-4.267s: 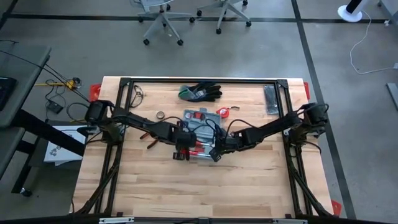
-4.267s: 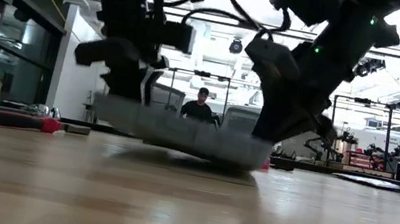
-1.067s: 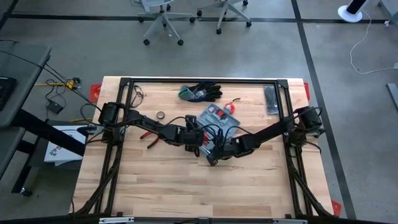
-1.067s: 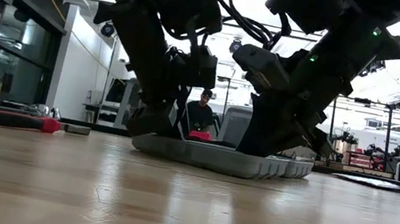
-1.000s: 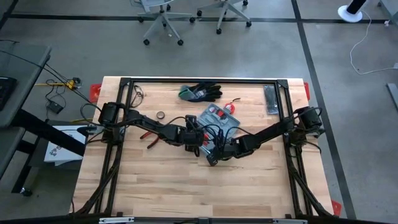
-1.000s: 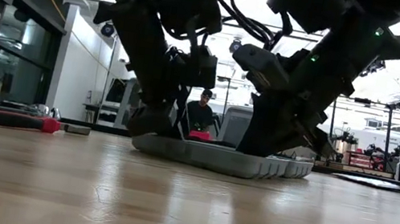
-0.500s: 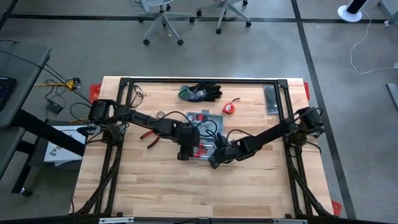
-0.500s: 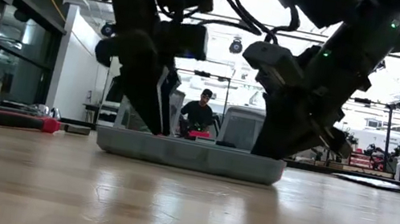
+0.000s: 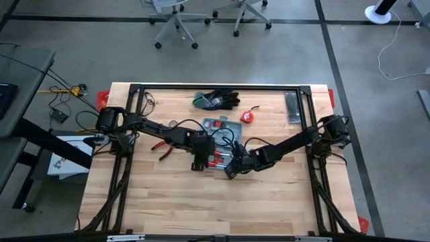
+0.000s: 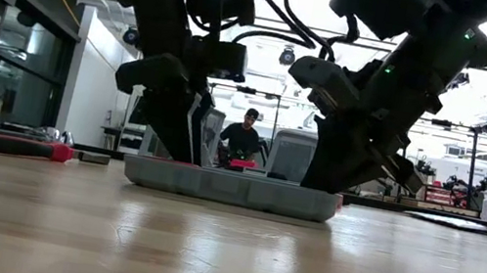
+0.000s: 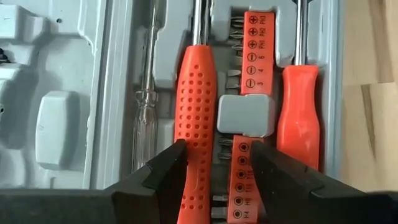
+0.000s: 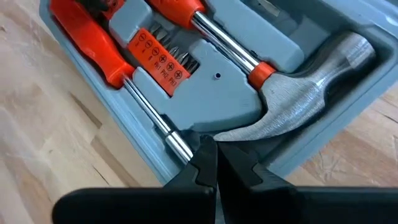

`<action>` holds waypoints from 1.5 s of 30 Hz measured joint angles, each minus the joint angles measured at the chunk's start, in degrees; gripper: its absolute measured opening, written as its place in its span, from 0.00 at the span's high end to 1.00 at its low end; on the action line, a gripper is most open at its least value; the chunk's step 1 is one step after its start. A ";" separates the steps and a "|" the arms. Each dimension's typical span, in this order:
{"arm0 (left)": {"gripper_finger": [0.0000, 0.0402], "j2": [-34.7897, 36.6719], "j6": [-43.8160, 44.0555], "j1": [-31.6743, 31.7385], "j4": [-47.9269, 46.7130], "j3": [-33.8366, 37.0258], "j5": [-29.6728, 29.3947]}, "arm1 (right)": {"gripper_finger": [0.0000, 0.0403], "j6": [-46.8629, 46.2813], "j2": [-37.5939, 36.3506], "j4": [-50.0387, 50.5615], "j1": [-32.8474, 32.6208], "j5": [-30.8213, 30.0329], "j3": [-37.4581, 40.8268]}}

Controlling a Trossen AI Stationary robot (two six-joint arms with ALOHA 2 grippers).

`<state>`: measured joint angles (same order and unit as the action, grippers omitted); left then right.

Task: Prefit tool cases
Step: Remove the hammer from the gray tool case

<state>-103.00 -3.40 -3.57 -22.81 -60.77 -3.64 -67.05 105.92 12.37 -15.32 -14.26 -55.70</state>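
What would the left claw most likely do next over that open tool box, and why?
Probably ease straight down and close. The left gripper hangs open over the tool case, one finger beside the orange hammer handle, so that handle looks like its target. The right gripper is shut at the case's edge by the hammer, seemingly steadying it.

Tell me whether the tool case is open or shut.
Open: the tool case shows its moulded recesses, with an orange-handled screwdriver and a hammer seated inside.

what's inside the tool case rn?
Tool case holds an orange-handled screwdriver, an orange bit strip, a clear-handled driver and a hammer. Jaws cover the lower recesses.
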 joint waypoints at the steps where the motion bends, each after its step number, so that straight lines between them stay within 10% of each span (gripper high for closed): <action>1: 0.58 0.00 0.22 0.00 0.02 0.00 0.00 | 1.00 -0.02 -0.25 -0.09 0.01 0.11 0.01; 30: 0.58 0.17 3.27 -0.09 0.28 -0.11 0.17 | 1.00 1.40 -9.58 2.88 -0.05 -6.40 0.07; 45: 0.58 0.22 3.15 -0.09 0.02 -0.13 -0.06 | 1.00 2.86 -0.66 1.90 3.99 1.27 -0.37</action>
<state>-102.78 -0.25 -3.66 -22.79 -60.90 -3.70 -64.19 105.26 14.27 -11.33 -12.99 -56.07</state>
